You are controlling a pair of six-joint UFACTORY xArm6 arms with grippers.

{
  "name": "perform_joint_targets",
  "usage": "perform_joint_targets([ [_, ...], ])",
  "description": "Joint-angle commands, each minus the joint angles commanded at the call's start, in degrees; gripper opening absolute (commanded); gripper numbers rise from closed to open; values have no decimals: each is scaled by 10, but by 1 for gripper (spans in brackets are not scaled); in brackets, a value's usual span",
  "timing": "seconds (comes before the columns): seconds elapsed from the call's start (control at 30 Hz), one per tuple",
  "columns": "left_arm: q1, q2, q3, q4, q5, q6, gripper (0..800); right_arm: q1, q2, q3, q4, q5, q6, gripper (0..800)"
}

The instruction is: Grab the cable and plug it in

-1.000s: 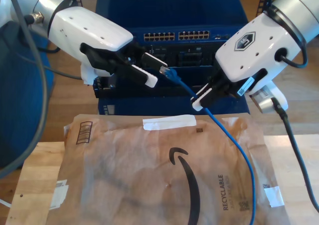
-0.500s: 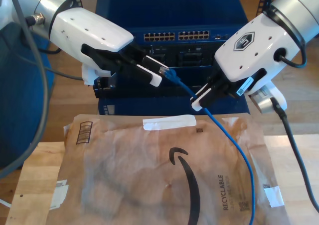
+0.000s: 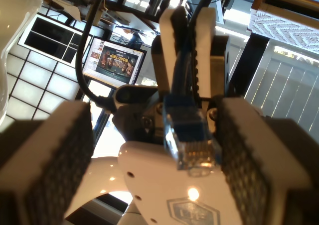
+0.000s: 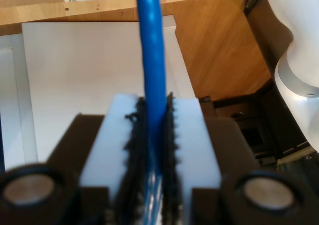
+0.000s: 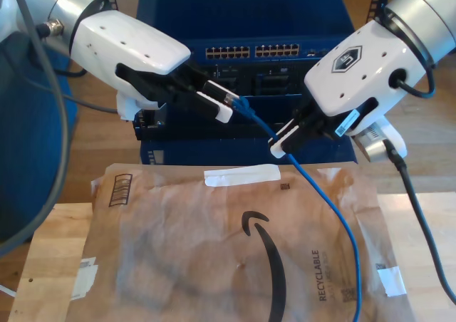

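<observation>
The thin blue cable (image 5: 329, 202) runs up from the near edge of the exterior view to my second gripper (image 5: 283, 141), which is shut on it at that view's right. In the second wrist view the cable (image 4: 152, 46) passes straight between the closed pads of my second gripper (image 4: 152, 130). Beyond that grip a short length ends in the translucent blue plug (image 5: 243, 107). My first gripper (image 5: 225, 102), at the exterior view's left, is open with its fingertips at the plug. The plug (image 3: 192, 145) sits between the spread pads of my first gripper (image 3: 154, 160), nearer one pad.
A blue network switch (image 5: 253, 51) with rows of ports stands behind both grippers. A brown paper mailer (image 5: 214, 243) covers the wooden table (image 5: 50, 258) below them. A thick black arm cable (image 5: 420, 215) hangs at the exterior view's right.
My first gripper has moved toward the plug, so its fingertips now flank it. My second gripper has shifted slightly to the exterior view's left with the cable.
</observation>
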Motion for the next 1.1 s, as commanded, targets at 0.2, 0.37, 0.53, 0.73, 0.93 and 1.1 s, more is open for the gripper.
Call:
perform_joint_targets([
  [0.2,3,0,0,0,-3,2,277,-1,0,4,-1,0,-1,20],
  [0.37,4,0,1,1,-10,6,246,-1,0,4,-1,0,-1,20],
  [0.53,5,0,4,0,-15,8,229,-1,0,6,-1,0,-1,20],
  [0.73,5,0,13,-2,-15,20,222,-1,1,6,0,0,-1,20],
  [0.93,6,0,12,-30,-14,22,216,0,1,6,0,0,-1,20],
  [1.1,6,-1,16,-28,-13,23,216,0,1,6,0,0,-1,20],
])
